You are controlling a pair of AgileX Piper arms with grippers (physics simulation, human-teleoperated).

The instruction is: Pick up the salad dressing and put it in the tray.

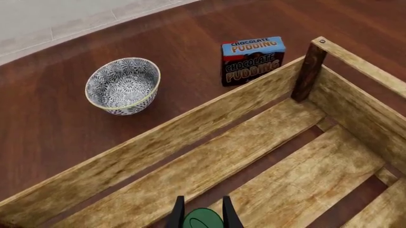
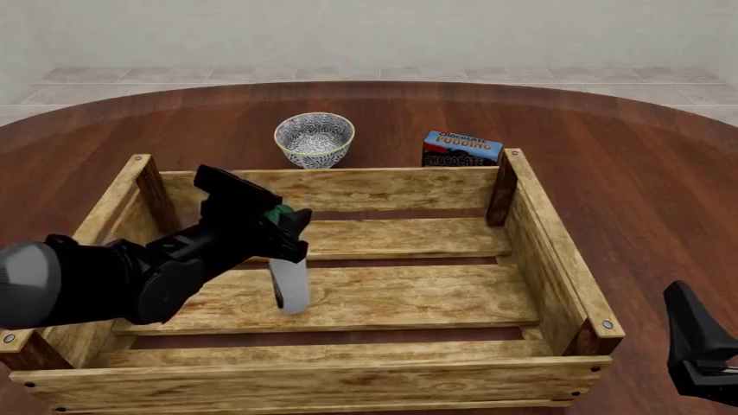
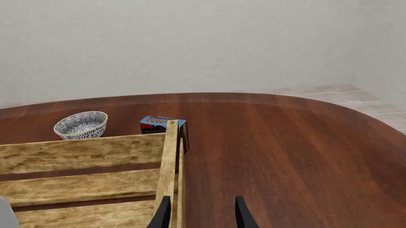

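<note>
My left gripper (image 2: 286,226) is clamped on the green cap of the salad dressing (image 2: 289,286), which stands upright inside the tray (image 2: 346,375) with its base on or just above a middle floor slat. My right gripper (image 3: 199,213) sits off to the tray's right over the bare table (image 2: 645,173), fingers apart and holding nothing. Beyond the far wall are the patterned bowl (image 2: 314,139) and the chocolate pudding box (image 2: 461,150).
</note>
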